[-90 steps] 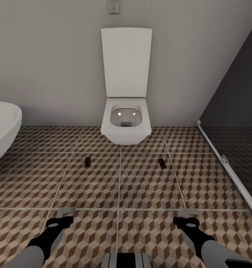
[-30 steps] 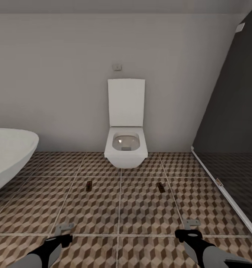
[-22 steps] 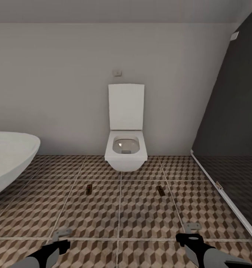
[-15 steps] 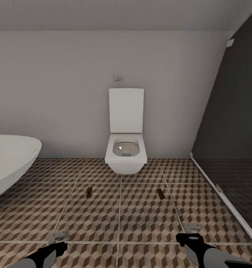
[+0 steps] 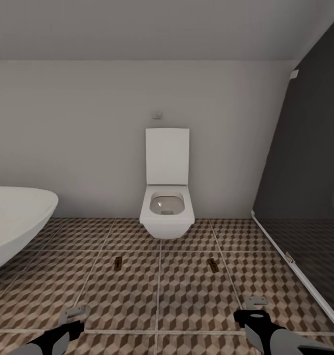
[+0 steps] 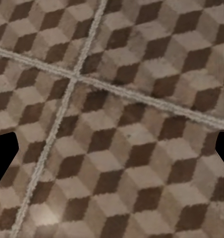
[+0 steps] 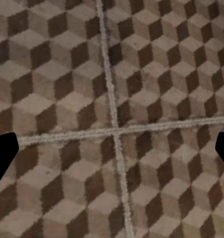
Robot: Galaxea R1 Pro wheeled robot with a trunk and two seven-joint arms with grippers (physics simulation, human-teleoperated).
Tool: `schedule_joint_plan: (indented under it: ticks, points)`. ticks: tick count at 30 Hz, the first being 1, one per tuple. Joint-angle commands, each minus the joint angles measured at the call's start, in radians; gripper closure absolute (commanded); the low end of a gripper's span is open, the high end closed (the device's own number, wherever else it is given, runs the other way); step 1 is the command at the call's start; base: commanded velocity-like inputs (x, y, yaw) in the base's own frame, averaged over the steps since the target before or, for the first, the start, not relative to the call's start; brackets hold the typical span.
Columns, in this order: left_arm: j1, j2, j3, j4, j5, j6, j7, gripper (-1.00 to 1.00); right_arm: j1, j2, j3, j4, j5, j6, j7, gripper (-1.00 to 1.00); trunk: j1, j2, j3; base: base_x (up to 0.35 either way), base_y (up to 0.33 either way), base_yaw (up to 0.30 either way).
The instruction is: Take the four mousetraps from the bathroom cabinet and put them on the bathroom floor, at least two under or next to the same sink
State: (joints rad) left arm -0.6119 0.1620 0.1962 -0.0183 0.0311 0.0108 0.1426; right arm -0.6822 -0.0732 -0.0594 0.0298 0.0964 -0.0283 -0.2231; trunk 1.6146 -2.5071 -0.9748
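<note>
Your left gripper (image 5: pixel 73 312) sits at the lower left of the head frame and your right gripper (image 5: pixel 256 301) at the lower right, both low over the bathroom floor (image 5: pixel 186 296). In each wrist frame the dark fingertips sit at opposite edges with only cube-pattern tile between them, so both jaws are spread wide and hold nothing. Further out, two mousetraps lie flat on the tiles: one (image 5: pixel 117 263) left of centre, one (image 5: pixel 213 264) right of centre. Beyond them the white toilet (image 5: pixel 167 217) hangs on the wall, a white bathtub (image 5: pixel 14 222) at mid-left, a dark glass panel (image 5: pixel 310 172) on the right.
</note>
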Motion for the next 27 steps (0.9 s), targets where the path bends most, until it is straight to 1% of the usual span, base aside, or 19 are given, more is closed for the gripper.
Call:
schedule_joint_plan:
  ticks: [1, 14, 27]
  points:
    - [0.000, 0.000, 0.003, 0.000, 0.004, 0.001, 0.002, -1.00, 0.000, 0.000, -0.007, 0.003, 0.010, -0.003, -0.003, -1.00, -0.001, 0.000, 0.003, 0.000, 0.000, 0.000]
    - [0.001, 0.002, 0.003, 0.001, 0.007, 0.000, 0.002, -1.00, 0.041, 0.000, -0.007, 0.004, 0.009, -0.010, -0.004, -1.00, -0.006, 0.003, 0.053, 0.000, 0.000, 0.000]
    - [0.001, 0.002, 0.003, 0.001, 0.007, -0.001, 0.002, -1.00, 0.048, -0.002, -0.007, 0.004, 0.009, -0.011, -0.003, -1.00, -0.012, 0.006, 0.104, 0.000, 0.000, 0.000]
